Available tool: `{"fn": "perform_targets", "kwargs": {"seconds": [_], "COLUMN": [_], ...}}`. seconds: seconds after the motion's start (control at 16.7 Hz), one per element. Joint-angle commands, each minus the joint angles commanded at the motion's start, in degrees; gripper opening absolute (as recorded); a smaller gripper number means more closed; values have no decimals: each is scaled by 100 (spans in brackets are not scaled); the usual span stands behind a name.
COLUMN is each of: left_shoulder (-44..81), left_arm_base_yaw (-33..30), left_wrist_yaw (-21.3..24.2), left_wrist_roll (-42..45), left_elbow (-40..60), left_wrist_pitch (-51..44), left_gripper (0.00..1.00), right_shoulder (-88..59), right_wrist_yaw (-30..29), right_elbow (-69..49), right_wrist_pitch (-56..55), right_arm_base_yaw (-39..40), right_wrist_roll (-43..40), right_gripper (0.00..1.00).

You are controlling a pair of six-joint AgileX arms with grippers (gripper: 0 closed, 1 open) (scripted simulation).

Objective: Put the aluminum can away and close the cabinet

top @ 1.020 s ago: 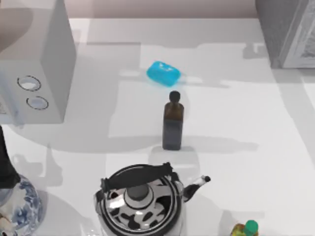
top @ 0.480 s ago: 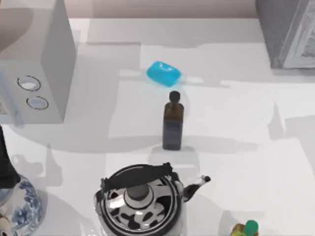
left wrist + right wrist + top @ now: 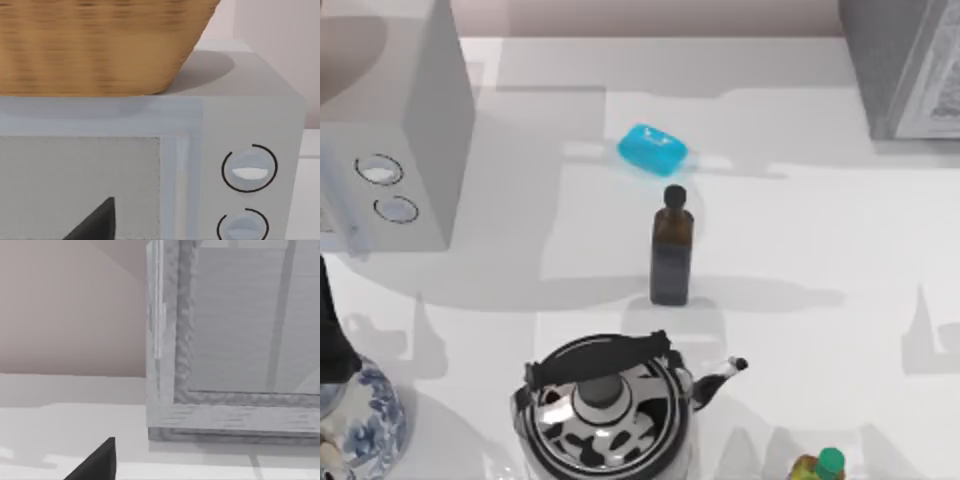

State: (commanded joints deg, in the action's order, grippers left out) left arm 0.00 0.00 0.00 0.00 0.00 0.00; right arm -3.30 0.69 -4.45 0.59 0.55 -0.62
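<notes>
While an arm's shadow slips nearer along the tabletop (image 3: 800, 200), the right tool (image 3: 95, 462) faces the cabinet (image 3: 225, 340), likely retreating; whether it grips anything, I cannot tell.

Bright even light, soft grey shadows on white table (image 3: 800, 230), basket (image 3: 100, 45) blurred

cabinet (image 3: 900, 60) cropped, contents perhaps hidden

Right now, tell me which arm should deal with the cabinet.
Probably the right arm. Its wrist view faces the cabinet and its framed door up close, at the table's far right. The left wrist view faces the light grey box with dials, far left.
</notes>
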Motion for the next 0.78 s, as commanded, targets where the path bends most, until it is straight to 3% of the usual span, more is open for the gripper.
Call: {"fn": "perform_targets", "kwargs": {"seconds": [0.54, 0.78], "left_shoulder": [0, 0], "left_arm_base_yaw": [0, 0], "left_wrist_yaw": [0, 0], "left_wrist_roll": [0, 0], "left_elbow": [0, 0], "left_wrist_pitch": [0, 0], "left_gripper": [100, 100], "right_shoulder": [298, -319], "right_wrist_yaw": [-59, 446], "right_elbow": [439, 184], "right_wrist_pitch": [-58, -613], "right_arm_base_yaw": [-41, -581], "right_wrist_roll": [58, 103], "right_gripper": [100, 100]}}
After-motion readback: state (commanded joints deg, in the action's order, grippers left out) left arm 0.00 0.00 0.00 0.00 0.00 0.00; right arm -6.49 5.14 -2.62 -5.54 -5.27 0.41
